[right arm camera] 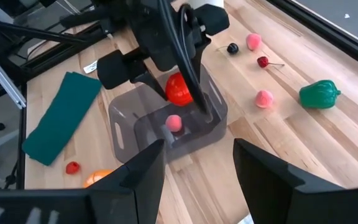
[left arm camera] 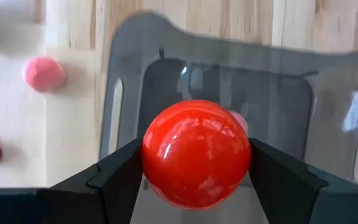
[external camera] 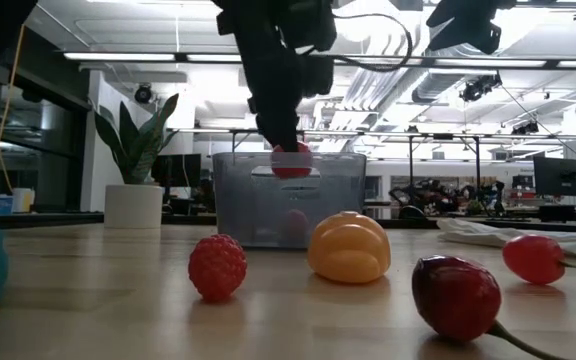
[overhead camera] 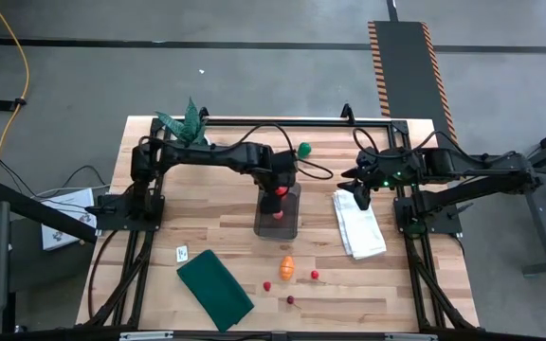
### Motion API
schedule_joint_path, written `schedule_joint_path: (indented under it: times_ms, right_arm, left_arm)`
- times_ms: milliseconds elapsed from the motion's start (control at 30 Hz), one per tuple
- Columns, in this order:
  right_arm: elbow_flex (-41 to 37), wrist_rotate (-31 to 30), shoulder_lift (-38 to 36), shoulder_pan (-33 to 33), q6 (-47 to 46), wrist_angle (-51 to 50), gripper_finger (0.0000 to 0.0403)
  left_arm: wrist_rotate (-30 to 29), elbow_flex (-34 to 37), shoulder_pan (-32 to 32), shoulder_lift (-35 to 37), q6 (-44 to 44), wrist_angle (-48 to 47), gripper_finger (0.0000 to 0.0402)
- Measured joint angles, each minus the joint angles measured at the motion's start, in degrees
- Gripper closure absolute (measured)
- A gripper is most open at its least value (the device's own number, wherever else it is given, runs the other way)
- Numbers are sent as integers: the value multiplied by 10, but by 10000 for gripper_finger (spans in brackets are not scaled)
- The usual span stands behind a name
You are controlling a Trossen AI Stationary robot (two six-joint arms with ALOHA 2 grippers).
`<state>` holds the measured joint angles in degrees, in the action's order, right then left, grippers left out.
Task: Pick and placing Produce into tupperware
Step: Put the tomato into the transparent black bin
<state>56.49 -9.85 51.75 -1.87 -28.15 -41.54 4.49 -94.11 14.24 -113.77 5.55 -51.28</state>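
Holding a glossy red toy ball (left arm camera: pixel 196 154) between the two dark fingers of our left gripper (overhead camera: pixel 279 194), we hover it over the open top of the clear grey-tinted rectangular plastic tupperware (overhead camera: pixel 278 221), jaws spread only as wide as the ball. Inside the tupperware lies one small pink piece (right arm camera: pixel 174 122). Just beyond the tupperware's near end sit an orange ribbed toy fruit (overhead camera: pixel 287 267), a small red raspberry-like piece (overhead camera: pixel 266 285), a red cherry-like piece (overhead camera: pixel 314 275) and a dark berry (overhead camera: pixel 290 300). A green toy pepper (overhead camera: pixel 304 148) lies beyond its far end. Our right gripper (overhead camera: pixel 362 195) hangs empty, fingers parted, to the tupperware's right above a folded white cloth (overhead camera: pixel 359 225).
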Motion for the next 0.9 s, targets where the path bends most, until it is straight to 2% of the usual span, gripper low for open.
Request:
schedule_joint_path:
  times_ms: [900]
  right_arm:
    - [0, -4, 0, 0, 1, -10, 222]
  left_arm:
    - [-17, 0, 0, -36, -18, 7, 142]
